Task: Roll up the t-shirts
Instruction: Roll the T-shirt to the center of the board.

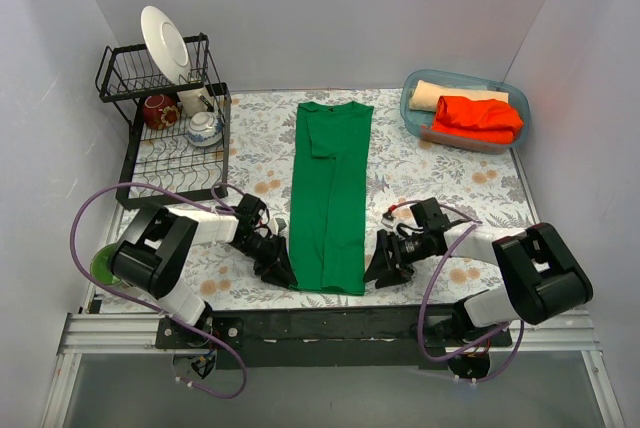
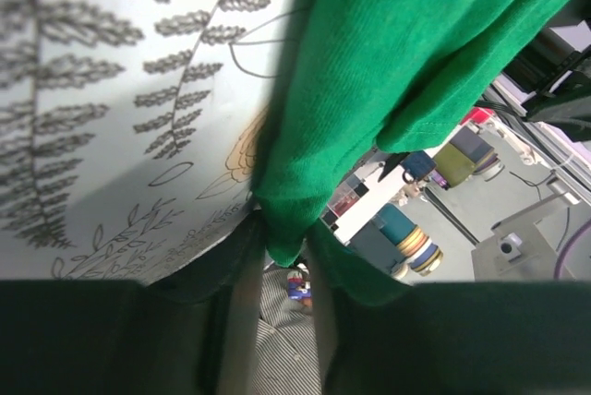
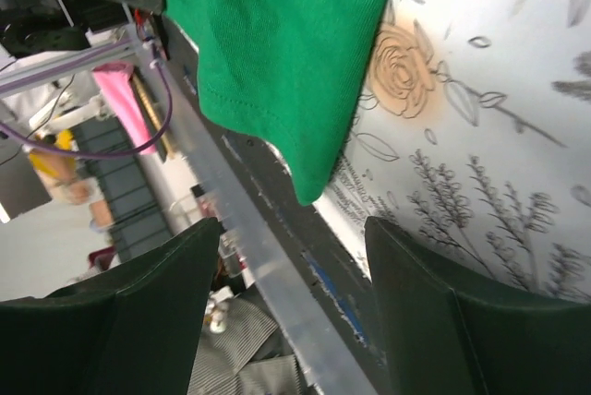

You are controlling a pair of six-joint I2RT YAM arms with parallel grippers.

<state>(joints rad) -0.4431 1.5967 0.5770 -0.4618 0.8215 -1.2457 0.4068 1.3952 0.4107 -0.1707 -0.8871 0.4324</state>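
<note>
Left gripper [image 1: 278, 270]: low on the desk near its near edge, at the near-left corner of the green t-shirt [image 1: 330, 198].
Left jaws: drawn in to a narrow gap. In the wrist view the shirt's corner tapers down between the dark fingers [image 2: 111, 340], with the cloth's wrinkles running toward that point. Whether the corner is actually pinched cannot be told.
Right gripper [image 1: 382, 268]: low on the desk near its near edge, just beside the shirt's near-right corner.
Right jaws: spread wide and holding nothing. In the wrist view the fingers [image 3: 480, 321] stand well apart, and the hem corner sits ahead of the gap, not between them.
Green t-shirt, position: in the middle of the desk, folded lengthwise into a long narrow strip. The collar end is toward the far edge and the hem is close to the near edge.
Green t-shirt, lie: flat on the flowered tablecloth [image 1: 440, 178], with a sleeve folded in at the far end.
Orange-red t-shirt [image 1: 480, 116]: bundled in the blue bin [image 1: 408, 100] at the far-right corner.
Pale tan t-shirt [image 1: 450, 96]: rolled, in the same bin, touching the orange-red one on its far side.
Dish rack [image 1: 170, 168]: black wire, at the far-left corner, holding an upright white plate [image 1: 165, 43] and some cups.
Green bowl [image 1: 103, 266]: at the left edge near the near-left corner, partly hidden by the left arm.
</note>
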